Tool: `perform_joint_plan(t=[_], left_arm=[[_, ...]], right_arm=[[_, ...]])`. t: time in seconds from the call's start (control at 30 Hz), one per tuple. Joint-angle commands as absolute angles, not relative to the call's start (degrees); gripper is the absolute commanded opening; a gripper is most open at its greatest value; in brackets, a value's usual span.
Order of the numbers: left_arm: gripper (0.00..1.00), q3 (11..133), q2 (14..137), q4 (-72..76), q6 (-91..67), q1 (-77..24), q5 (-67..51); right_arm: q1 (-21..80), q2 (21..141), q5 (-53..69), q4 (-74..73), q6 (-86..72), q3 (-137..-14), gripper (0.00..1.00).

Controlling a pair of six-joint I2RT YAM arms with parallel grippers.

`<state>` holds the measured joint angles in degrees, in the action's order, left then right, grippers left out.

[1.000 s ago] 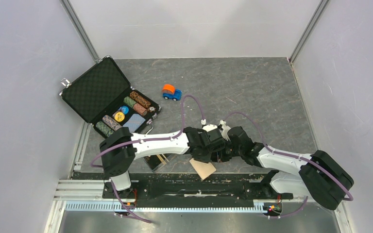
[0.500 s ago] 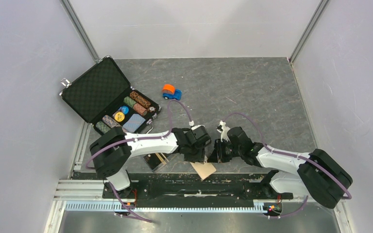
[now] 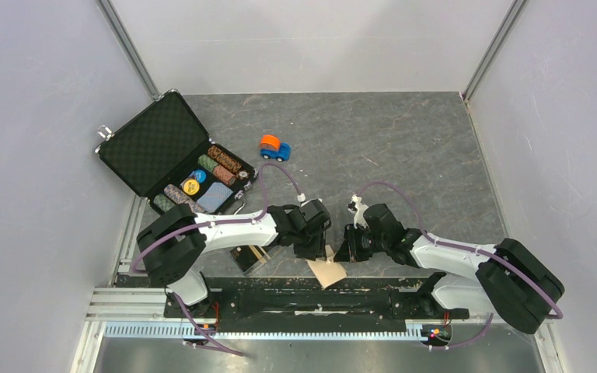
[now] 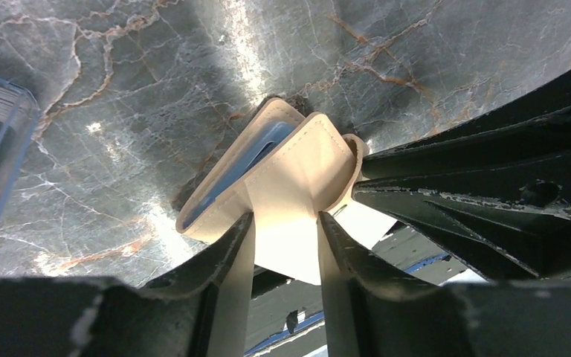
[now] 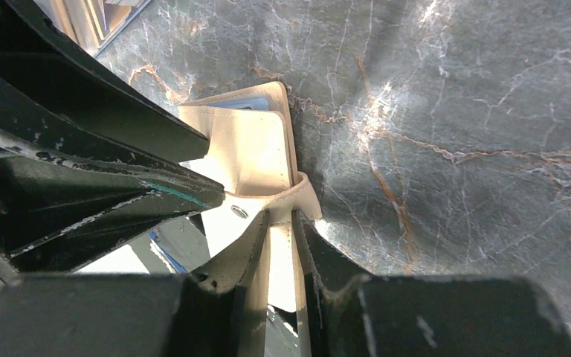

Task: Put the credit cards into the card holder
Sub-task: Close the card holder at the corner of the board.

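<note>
Presently the right end effector (image 5: 281, 219) is pinched nearly closed on a thin beige flap of the card holder (image 5: 247, 149), just beside its snap stud (image 5: 239, 212). The left end effector (image 4: 284, 219) has its jaws partway apart with a cover panel of the holder between them; whether they press on it I cannot tell.

The holder lies between the 2 arms near the front edge of the bench (image 4: 119, 74), folded up like a tent, and 1 light blue card (image 4: 256, 149) shows tucked inside it.

I judge the holder light and soft. Its covers will bend and swing at the fold, so a grip on a flap alone steers it poorly. A better hold is near the spine or across a whole cover, leaving the slot mouths free. The cards should be stiff, thin and slick, best taken by their long edges.

Farther out sit a clear box (image 3: 250, 258), an open chip case (image 3: 167, 155) and a toy car (image 3: 274, 147).
</note>
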<state>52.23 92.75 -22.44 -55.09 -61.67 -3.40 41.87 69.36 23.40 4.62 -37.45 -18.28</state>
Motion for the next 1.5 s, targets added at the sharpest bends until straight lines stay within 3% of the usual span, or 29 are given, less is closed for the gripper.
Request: perform_joint_plan(t=[0.0, 0.13, 0.23, 0.7, 0.9, 0.97, 1.2, 1.47], left_arm=[[0.41, 53.5, 94.1, -16.0, -56.5, -62.7, -6.9], [0.49, 53.9, 93.3, -16.5, -55.3, -63.1, -6.7], [0.51, 53.7, 94.1, -15.2, -54.9, -63.2, -8.4], [0.32, 55.0, 94.9, -17.7, -54.1, -64.1, -6.9], [0.43, 55.9, 93.6, -22.3, -52.9, -64.2, -4.2], [0.38, 56.1, 93.8, -22.5, -52.6, -64.1, -4.3], [0.05, 57.1, 95.2, -21.5, -52.1, -64.4, -5.5], [0.02, 58.8, 95.3, -24.9, -52.0, -64.6, -4.5]], right_arm=[[42.2, 70.4, 23.1, 3.1, -36.3, -18.3, 0.18], [42.2, 70.8, 23.3, 3.2, -36.2, -18.7, 0.18], [42.2, 71.1, 23.4, 3.4, -36.2, -18.9, 0.18], [42.1, 71.2, 23.8, 3.4, -36.3, -19.1, 0.18], [42.2, 71.4, 24.0, 3.4, -36.3, -19.5, 0.18], [42.2, 71.5, 24.0, 3.4, -36.3, -19.5, 0.18], [42.2, 71.8, 24.2, 3.5, -36.2, -19.8, 0.18], [42.2, 70.4, 24.2, 3.0, -35.6, -20.5, 0.18]])
